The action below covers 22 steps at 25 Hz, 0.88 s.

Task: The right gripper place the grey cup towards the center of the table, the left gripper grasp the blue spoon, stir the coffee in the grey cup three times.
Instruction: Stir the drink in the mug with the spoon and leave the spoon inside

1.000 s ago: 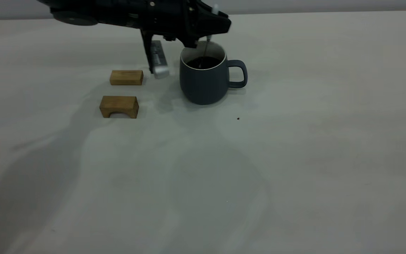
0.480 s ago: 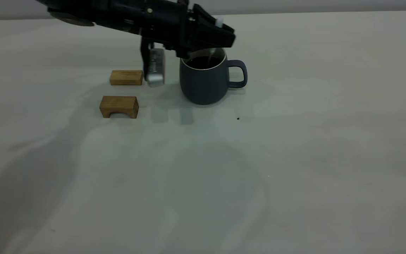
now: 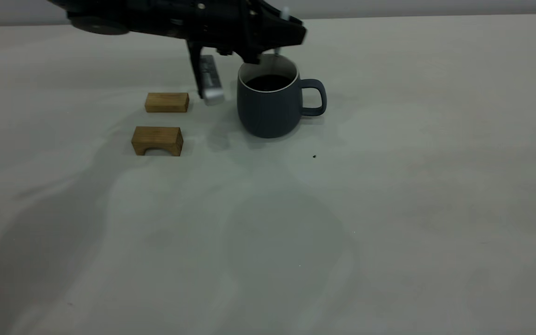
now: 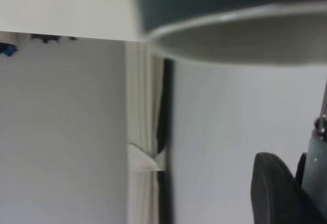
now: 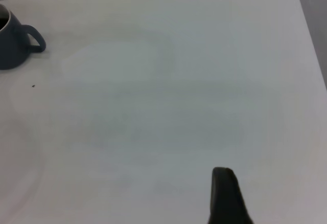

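Exterior view: the left claw [image 3: 275,41] hangs just above the far rim of the grey cup [image 3: 268,104], clamped on the blue spoon [image 3: 285,12]. The spoon's pale handle tip shows above the fingers and its thin metal neck drops below them toward the cup mouth, so its long axis runs near upright, bowl end down; the bowl itself cannot be seen. The cup stands upright on the surface [image 3: 389,209], handle toward the right arm's side, holding dark coffee [image 3: 268,83]. Two wooden blocks [image 3: 166,102] lie apart from the cup on the left arm's side.

Left wrist view: one black finger [image 4: 273,191] presses beside the spoon's pale handle [image 4: 316,175], with the cup's rim [image 4: 240,35] close by.

Right wrist view: the right claw [image 5: 227,198] is well apart from the cup [image 5: 13,42], over bare surface; only one finger shows, so its opening cannot be told.
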Tool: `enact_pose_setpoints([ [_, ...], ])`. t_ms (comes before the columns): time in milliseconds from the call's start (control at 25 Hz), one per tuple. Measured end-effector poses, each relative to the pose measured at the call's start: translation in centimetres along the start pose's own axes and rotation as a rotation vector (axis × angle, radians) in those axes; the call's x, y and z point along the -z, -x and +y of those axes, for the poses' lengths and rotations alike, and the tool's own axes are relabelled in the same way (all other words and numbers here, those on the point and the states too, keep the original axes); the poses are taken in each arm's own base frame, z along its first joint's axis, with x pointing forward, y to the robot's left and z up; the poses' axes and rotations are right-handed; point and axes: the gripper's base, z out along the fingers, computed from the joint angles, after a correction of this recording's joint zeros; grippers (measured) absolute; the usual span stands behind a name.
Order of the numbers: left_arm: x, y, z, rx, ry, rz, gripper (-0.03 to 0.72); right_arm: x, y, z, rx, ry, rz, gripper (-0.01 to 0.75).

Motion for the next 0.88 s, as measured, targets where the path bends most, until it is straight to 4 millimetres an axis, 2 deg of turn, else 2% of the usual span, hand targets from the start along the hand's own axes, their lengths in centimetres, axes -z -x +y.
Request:
enact_pose_setpoints([
  [120,-0.7,-0.2,0.9,-0.021,0.049,0.000,0.127,0.0,0.0,0.0,0.000,0.000,0.000,0.510],
  [320,-0.7,-0.3,1.3,-0.036,0.090,0.011,0.127,0.0,0.0,0.0,0.000,0.000,0.000,0.510],
  [560,-0.6,-0.2,1.2,-0.039,0.093,0.010,0.127,0.0,0.0,0.0,0.000,0.000,0.000,0.510],
  [880,0.7,0.8,0.6,-0.078,0.108,-0.052,0.130,0.0,0.0,0.0,0.000,0.000,0.000,0.510],
])
